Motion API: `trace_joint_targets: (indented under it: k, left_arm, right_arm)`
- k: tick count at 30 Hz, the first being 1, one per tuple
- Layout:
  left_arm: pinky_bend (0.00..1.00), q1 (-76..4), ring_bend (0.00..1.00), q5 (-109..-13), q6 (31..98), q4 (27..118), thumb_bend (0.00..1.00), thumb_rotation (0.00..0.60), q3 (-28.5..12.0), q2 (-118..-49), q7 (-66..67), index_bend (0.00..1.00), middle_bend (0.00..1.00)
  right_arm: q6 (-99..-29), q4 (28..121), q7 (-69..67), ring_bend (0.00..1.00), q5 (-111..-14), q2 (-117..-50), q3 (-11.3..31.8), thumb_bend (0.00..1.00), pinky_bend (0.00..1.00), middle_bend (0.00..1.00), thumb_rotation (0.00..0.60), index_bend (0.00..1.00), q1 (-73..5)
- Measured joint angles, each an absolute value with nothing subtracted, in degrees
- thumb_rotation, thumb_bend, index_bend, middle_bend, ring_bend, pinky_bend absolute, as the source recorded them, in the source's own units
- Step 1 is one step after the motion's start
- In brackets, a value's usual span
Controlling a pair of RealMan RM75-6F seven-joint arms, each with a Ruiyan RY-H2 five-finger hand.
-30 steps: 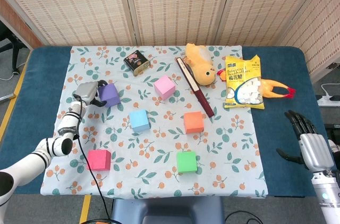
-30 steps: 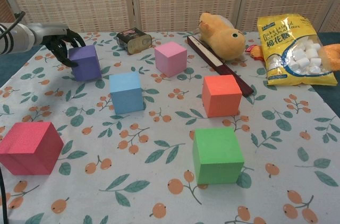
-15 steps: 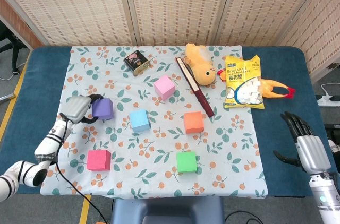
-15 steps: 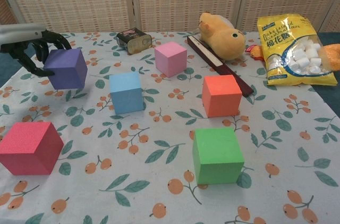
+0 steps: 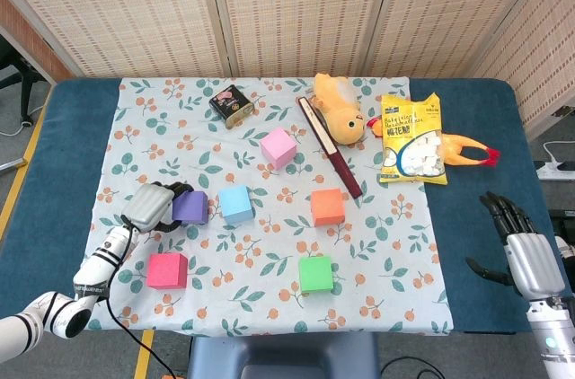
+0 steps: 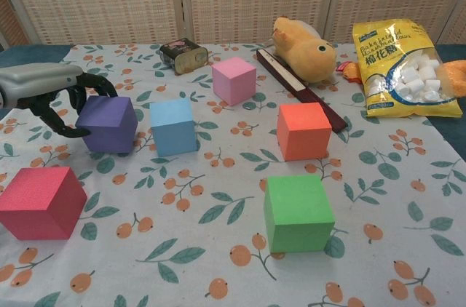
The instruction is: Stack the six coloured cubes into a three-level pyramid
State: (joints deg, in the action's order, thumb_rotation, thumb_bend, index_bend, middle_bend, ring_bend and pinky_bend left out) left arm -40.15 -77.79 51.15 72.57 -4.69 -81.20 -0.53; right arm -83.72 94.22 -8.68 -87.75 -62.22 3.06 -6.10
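My left hand (image 5: 151, 206) (image 6: 45, 91) grips the purple cube (image 5: 190, 207) (image 6: 110, 124) from its left side, low over the cloth and just left of the light blue cube (image 5: 237, 204) (image 6: 173, 126). The red cube (image 5: 167, 270) (image 6: 41, 202) lies nearer me on the left. The pink cube (image 5: 278, 147) (image 6: 234, 80), orange cube (image 5: 328, 207) (image 6: 303, 130) and green cube (image 5: 315, 274) (image 6: 298, 212) sit apart on the floral cloth (image 5: 386, 253). My right hand (image 5: 525, 256) hovers open off the cloth at the far right, holding nothing.
A dark tin (image 5: 233, 104), a plush duck (image 5: 338, 111), a long dark stick (image 5: 331, 159) and a yellow marshmallow bag (image 5: 411, 138) lie along the far side. A rubber chicken (image 5: 467, 150) pokes out behind the bag. Blue table (image 5: 54, 163) borders the cloth.
My left hand has carried the purple cube from farther back on the left straight toward me, to beside the light blue cube. The right hand has barely shifted.
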Motion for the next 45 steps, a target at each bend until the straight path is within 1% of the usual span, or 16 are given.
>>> trace_joint_targets:
  k: [22, 39, 45]
  left_arm:
    - [0.38, -45.02, 0.45, -76.37, 46.07, 69.34, 0.31, 0.600, -6.90, -84.53, 0.05, 0.50, 0.47]
    - [0.38, -46.56, 0.45, -74.43, 43.29, 68.70, 0.31, 0.600, -7.55, -84.56, -0.65, 0.50, 0.47]
    - [0.38, -47.23, 0.45, -72.43, 39.90, 69.20, 0.31, 0.600, -7.77, -83.83, -1.84, 0.50, 0.46]
  right_arm:
    - [-84.13, 94.10, -8.55, 0.00, -86.60, -62.16, 3.23, 0.00, 0.12, 0.04, 0.600, 0.00, -5.18]
    - [-84.15, 93.92, -8.61, 0.00, -86.24, -62.21, 3.46, 0.00, 0.12, 0.04, 0.600, 0.00, -4.97]
    - [-84.11, 93.53, -8.69, 0.00, -86.04, -62.32, 3.53, 0.00, 0.12, 0.04, 0.600, 0.00, -4.88]
